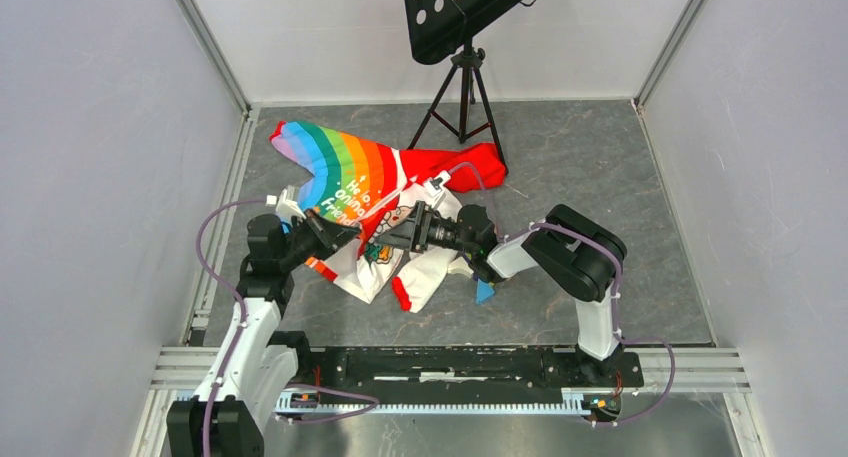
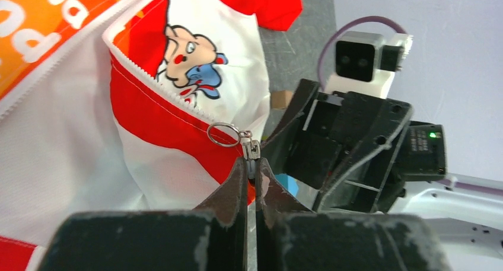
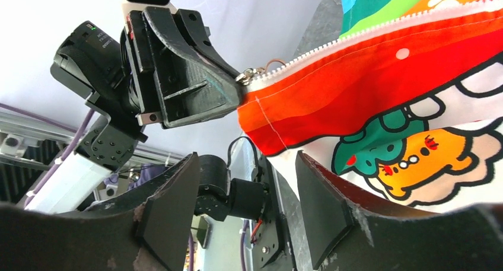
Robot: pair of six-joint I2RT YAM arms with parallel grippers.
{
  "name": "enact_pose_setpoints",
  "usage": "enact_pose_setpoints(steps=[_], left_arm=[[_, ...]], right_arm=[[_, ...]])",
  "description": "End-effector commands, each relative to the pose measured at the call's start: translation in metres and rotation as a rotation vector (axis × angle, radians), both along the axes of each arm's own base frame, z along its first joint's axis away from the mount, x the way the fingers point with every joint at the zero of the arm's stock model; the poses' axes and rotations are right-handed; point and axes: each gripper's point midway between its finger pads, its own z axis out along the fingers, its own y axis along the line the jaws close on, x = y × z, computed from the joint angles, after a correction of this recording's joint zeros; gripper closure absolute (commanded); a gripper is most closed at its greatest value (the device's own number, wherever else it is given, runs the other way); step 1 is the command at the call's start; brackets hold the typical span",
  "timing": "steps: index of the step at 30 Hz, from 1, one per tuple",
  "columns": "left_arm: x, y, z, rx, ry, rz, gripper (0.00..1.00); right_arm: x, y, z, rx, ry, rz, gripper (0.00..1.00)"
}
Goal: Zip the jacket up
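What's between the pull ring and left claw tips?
The zipper slider, next to the pull ring and just above the shut left claw. Left wrist view.

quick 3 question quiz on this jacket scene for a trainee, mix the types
1. True or false: the left claw is shut on the jacket right by the zip.
2. The right claw is: A) open, B) shut on the zip ring, C) out of view.
3. What colour is the sleeve lying by the tripod?

Key: 1 true; 2 A; 3 red.
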Motion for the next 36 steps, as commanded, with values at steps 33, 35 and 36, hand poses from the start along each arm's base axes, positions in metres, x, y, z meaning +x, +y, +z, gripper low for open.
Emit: enact_pose_setpoints(steps=[33,35,36], left_arm=[[-0.014,-0.012,0.006,-0.117,0.048,-0.046,0.41],[-0.015,-0.008,0.006,-0.115,0.124,-0.019,0.34],[-0.015,-0.005,0.004,-0.115,0.162,-0.008,0.32]], right_arm=[[0.009,0.025,0.014,0.185,-0.001,-0.009,1.0],[0.007,0.024,0.01,0.171,-0.055,-0.003,1.0],[0.006,0.024,0.01,0.169,-0.084,0.003,1.0]])
